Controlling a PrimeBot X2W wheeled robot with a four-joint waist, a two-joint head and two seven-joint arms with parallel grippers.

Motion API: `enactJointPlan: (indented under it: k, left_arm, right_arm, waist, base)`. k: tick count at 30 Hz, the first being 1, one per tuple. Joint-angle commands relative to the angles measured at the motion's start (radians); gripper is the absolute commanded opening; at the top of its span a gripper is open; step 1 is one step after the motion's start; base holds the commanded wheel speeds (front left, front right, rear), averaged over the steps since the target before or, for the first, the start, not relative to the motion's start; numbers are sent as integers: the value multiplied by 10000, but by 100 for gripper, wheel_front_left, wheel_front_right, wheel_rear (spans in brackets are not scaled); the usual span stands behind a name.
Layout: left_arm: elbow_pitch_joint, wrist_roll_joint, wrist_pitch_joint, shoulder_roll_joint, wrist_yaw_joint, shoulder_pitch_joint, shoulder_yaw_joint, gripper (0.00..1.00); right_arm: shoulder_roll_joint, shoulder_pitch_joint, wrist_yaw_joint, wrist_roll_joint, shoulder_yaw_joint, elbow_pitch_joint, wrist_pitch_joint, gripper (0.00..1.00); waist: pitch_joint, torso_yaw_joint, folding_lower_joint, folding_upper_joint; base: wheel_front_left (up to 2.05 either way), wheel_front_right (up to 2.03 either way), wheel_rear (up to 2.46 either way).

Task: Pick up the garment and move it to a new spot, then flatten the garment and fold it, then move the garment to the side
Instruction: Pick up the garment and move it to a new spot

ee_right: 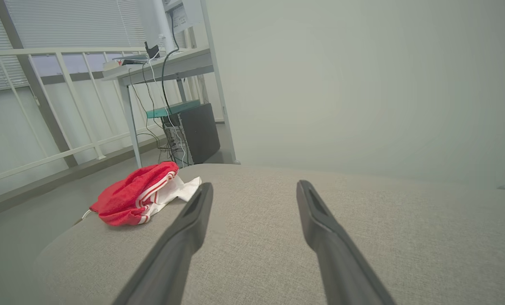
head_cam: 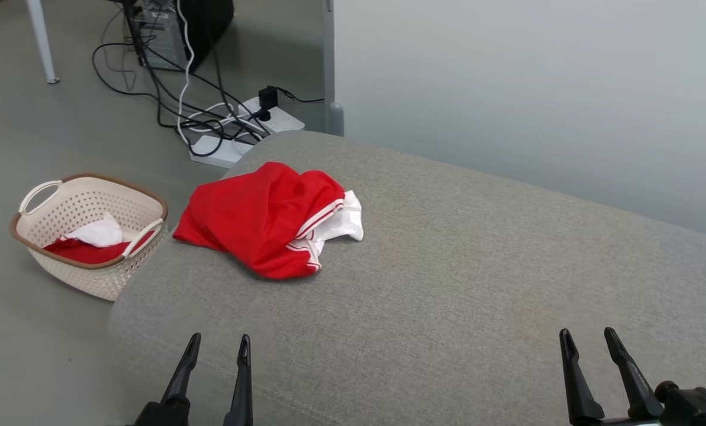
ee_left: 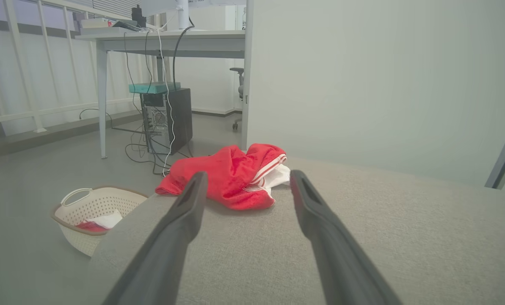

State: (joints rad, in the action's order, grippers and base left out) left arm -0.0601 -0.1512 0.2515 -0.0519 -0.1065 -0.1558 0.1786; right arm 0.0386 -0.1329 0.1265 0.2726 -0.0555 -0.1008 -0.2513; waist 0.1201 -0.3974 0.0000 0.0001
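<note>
Garment, red with white stripes, lies crumpled on grey upholstery. We see left gripper and right gripper spread apart, empty.

Light is even, diffuse and moderately bright, strongest at the window behind the railing; the garment throws only a thin soft shadow on the grey cushion. Head view is sharp, no glare. Wrist views are hazy and low-contrast: the left gripper fingers look soft, and verticals lean at the edges.
</note>
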Motion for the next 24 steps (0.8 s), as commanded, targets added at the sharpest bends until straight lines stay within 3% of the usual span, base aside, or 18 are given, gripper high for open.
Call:
enactJointPlan:
  k: [1,24]
  left_arm:
    - [324,43,103,16,-14,577,-273,100]
    - [225,20,103,16,-20,758,-320,100]
  right_arm:
    - [118,335,42,53,-261,329,-105,100]
    - [116,289,42,-41,-361,192,-105,100]
  waist:
    - [-69,-269,0,-1]
    - [-242,-178,0,-1]
  base:
    - [0,0,0]
    - [0,0,0]
